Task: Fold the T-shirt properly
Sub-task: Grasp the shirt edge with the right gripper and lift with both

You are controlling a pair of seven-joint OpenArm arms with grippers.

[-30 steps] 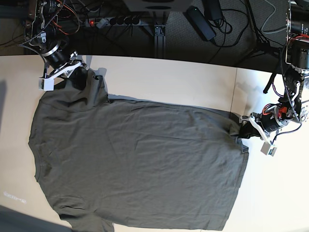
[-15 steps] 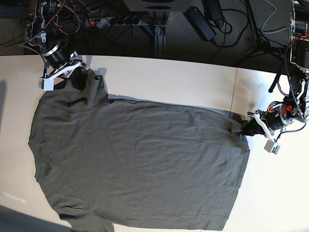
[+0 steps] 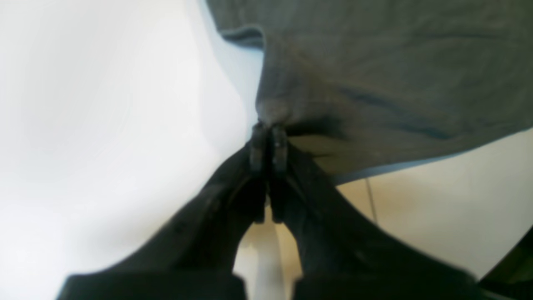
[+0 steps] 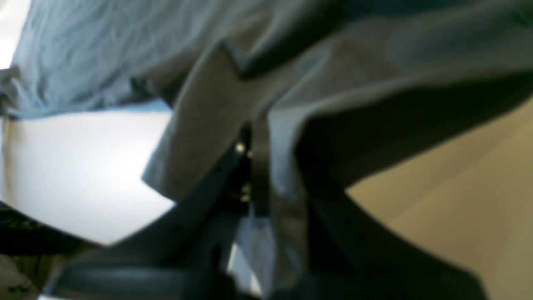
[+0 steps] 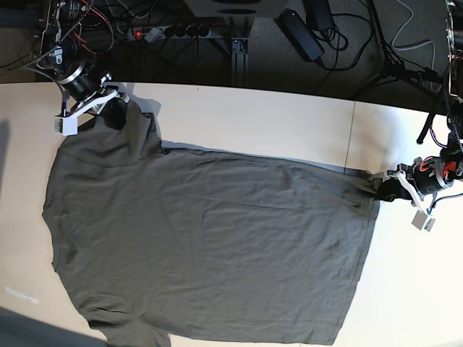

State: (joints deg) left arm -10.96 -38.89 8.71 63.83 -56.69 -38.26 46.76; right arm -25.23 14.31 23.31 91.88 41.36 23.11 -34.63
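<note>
The dark olive-grey T-shirt lies spread flat on the light table, its hem toward the right. My left gripper at the right side is shut on the shirt's upper hem corner; in the left wrist view its black fingers pinch a bunched bit of T-shirt. My right gripper at the upper left is shut on the sleeve; the right wrist view shows T-shirt cloth clamped between the dark fingers and lifted off the table.
Behind the table's far edge lie a power strip, cables and a black power brick. A seam runs across the table at the right. The shirt's lower edge reaches the bottom of the base view.
My left gripper has pulled the hem corner to the right, drawing the shirt's right edge straighter. My right gripper has shifted slightly up and left with the sleeve.
</note>
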